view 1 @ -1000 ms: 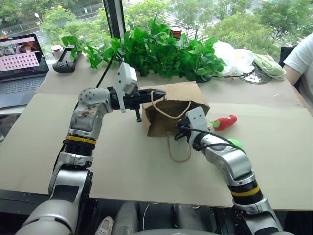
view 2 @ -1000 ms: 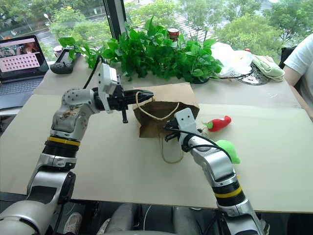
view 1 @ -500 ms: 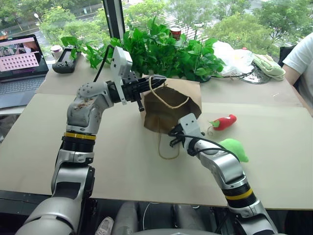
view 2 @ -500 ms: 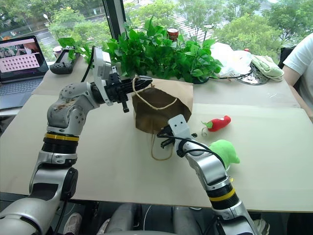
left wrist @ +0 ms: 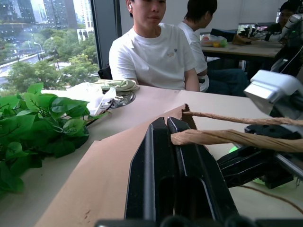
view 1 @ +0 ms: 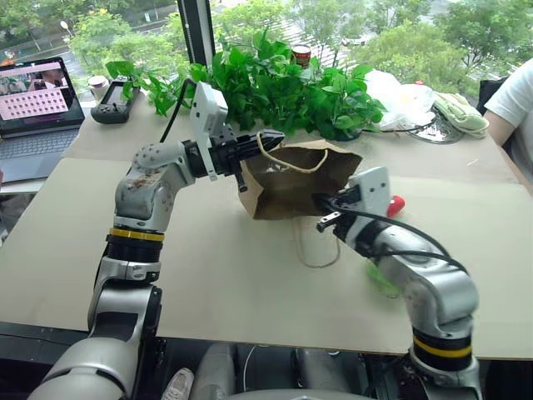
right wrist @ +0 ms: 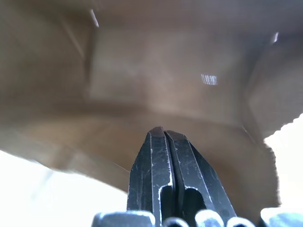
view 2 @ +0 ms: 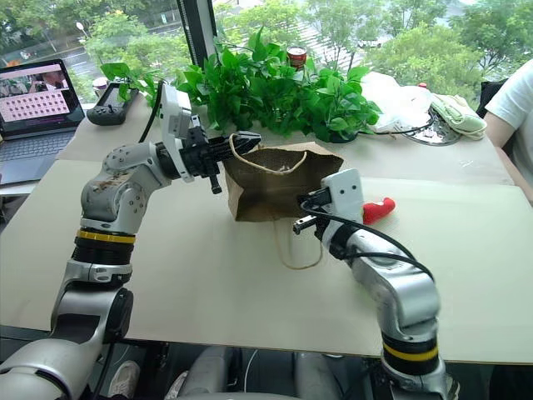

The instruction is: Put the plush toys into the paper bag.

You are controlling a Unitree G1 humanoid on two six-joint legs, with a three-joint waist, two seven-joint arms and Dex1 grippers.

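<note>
The left gripper (view 1: 271, 140) is pinching the cord handle (view 1: 290, 163) of the paper bag (view 1: 293, 185), holding it above the table (view 1: 208, 275). The right gripper (view 1: 321, 200), fingers together, is reaching into the bag's mouth. The red toy (view 1: 395, 205) is lying beside the bag, the green toy (view 1: 381, 279) peeking from under the right arm

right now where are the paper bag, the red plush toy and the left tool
paper bag (view 2: 262, 192), right eye view, on its brown side wall.
red plush toy (view 2: 379, 208), right eye view, on its red body.
left tool (left wrist: 176, 142), left wrist view, between the shut black fingertips.
</note>
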